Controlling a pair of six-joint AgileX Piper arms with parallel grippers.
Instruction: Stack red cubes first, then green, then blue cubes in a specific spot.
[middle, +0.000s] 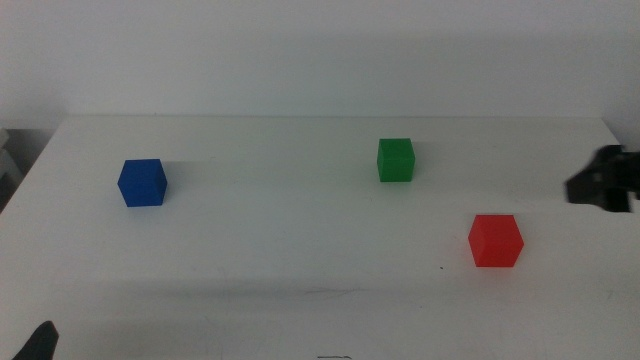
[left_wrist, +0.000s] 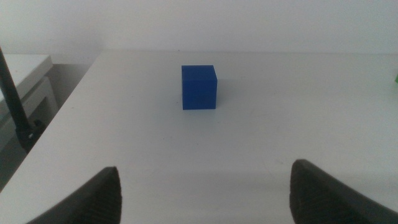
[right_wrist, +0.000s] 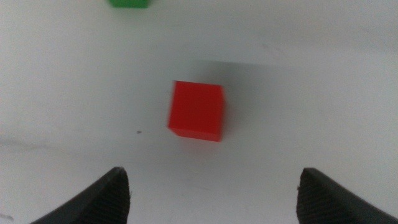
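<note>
Red cube (middle: 496, 240) beneath open right hand (right_wrist: 211, 186).

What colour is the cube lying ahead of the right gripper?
Bright red: the small solid red cube, shown best in the right wrist view, ahead of the open right gripper.

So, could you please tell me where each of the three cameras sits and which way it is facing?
Middle view: looks forward and down over the white table at the blue cube, green cube and red cube; the right gripper enters at the right edge.
Left wrist view: on the left arm, facing the blue cube; the left gripper shows its open fingers.
Right wrist view: on the right arm, looking down at the red cube; the right gripper is open.
Shared: the middle and right wrist views both show the red cube.
</note>
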